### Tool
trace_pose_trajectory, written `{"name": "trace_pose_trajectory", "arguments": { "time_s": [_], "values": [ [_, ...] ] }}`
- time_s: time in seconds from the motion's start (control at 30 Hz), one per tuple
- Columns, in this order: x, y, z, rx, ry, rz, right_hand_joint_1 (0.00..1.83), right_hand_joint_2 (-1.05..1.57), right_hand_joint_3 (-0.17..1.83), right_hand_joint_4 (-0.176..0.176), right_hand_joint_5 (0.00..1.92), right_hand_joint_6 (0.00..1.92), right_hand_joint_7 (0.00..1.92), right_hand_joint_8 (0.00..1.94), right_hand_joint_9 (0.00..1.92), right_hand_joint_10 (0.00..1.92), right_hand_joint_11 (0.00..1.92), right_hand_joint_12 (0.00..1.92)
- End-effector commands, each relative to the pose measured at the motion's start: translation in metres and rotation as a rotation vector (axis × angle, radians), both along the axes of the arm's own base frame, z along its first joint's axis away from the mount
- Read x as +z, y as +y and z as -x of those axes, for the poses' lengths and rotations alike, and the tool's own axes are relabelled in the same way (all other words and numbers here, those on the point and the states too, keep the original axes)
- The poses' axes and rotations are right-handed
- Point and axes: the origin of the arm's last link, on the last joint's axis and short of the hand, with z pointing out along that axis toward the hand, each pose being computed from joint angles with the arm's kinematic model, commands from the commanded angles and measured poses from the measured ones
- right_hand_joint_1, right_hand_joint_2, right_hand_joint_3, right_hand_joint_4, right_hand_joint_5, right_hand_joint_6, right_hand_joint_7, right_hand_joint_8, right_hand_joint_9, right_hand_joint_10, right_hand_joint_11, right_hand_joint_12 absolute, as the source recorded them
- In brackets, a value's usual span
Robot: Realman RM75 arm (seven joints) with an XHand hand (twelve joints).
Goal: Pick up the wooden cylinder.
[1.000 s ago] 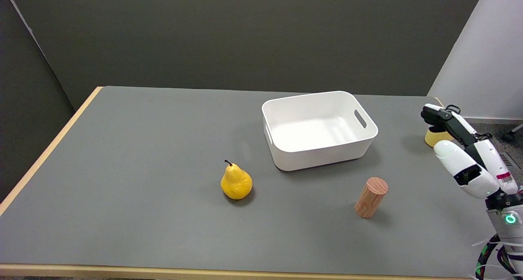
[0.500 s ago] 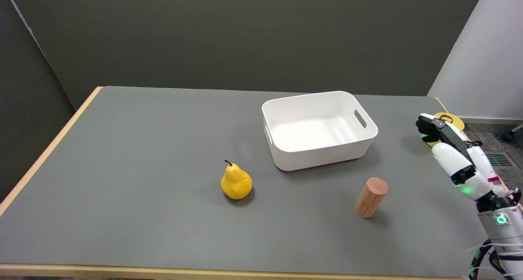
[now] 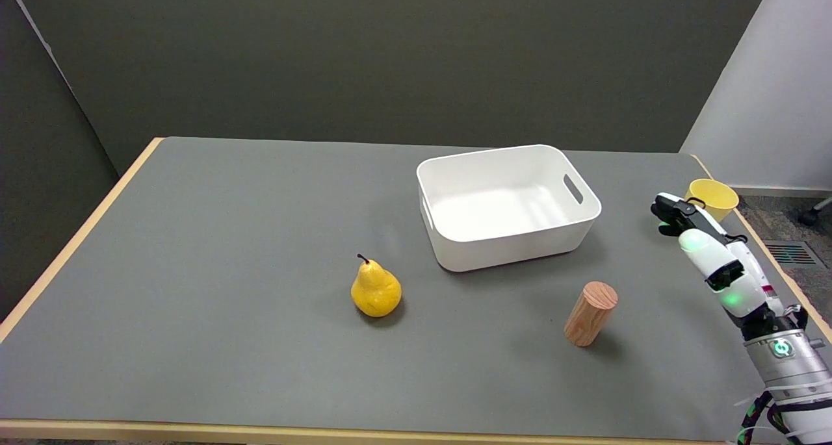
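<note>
The wooden cylinder [image 3: 590, 314] stands upright on the grey table, in front of the white bin and right of centre. My right hand [image 3: 705, 253] hovers over the table's right side, to the right of the cylinder and well apart from it. It holds nothing. Its fingers stretch out toward the far left, seen edge-on.
A white bin [image 3: 507, 204] with cut-out handles sits behind the cylinder. A yellow pear [image 3: 375, 289] stands left of centre. A yellow cup [image 3: 712, 198] is at the table's right edge, just behind my hand. The table's wooden rim [image 3: 71, 243] runs along the left.
My right hand and arm have sunk lower and drifted left toward the cylinder, uncovering the yellow cup behind. Cylinder, pear and bin have not moved.
</note>
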Motion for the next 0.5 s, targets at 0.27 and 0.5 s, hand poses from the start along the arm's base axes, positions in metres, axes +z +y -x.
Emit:
{"name": "trace_pose_trajectory", "arguments": {
  "time_s": [0.27, 0.5],
  "values": [
    [0.0020, -0.0150, 0.0250, 0.059, -0.231, -0.160, 0.27, 0.55, 0.95, -0.176, 0.02, 0.49, 0.01, 0.46, 0.00, 0.36, 0.00, 0.78],
    [-0.0006, -0.0135, 0.0299, 0.041, -0.234, -0.162, 0.27, 0.55, 0.95, -0.176, 0.02, 0.48, 0.01, 0.42, 0.00, 0.33, 0.00, 0.73]
  ]
}}
